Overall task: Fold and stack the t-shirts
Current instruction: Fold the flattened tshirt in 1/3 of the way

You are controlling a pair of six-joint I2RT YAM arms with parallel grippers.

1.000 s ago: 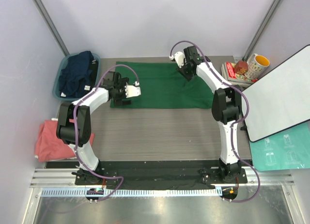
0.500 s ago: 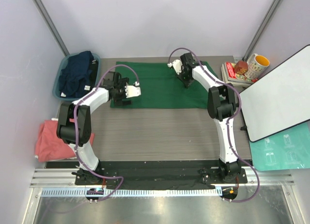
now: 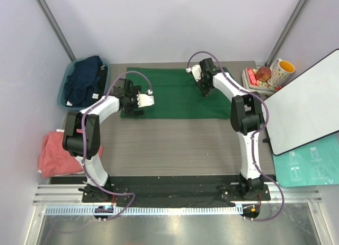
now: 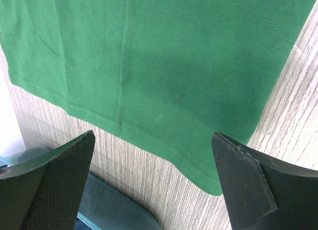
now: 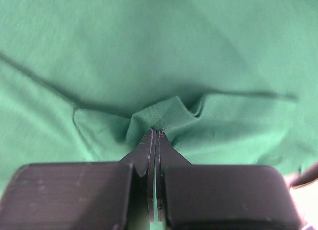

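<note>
The dark green t-shirt [image 3: 169,97] lies spread flat across the back of the table. My right gripper [image 3: 204,89] rests on its right half and is shut on a small pinched fold of the green fabric [image 5: 158,115]. My left gripper [image 3: 132,106] is open and empty over the shirt's near left corner [image 4: 208,183], its fingers [image 4: 59,180] either side of the hem. The navy t-shirt [image 3: 83,80] lies bunched in the teal tub [image 3: 68,75] at the back left. The salmon-pink t-shirt [image 3: 54,152] lies crumpled on the table's near left corner.
A stack of books [image 3: 255,80] and a white and yellow mug [image 3: 280,71] stand at the back right. A white board [image 3: 307,105] leans over the right edge, with a teal sheet [image 3: 307,168] below it. The tub's rim [image 4: 99,210] shows under my left gripper.
My right gripper has moved a little toward the near side over the green shirt. The left arm has not moved.
</note>
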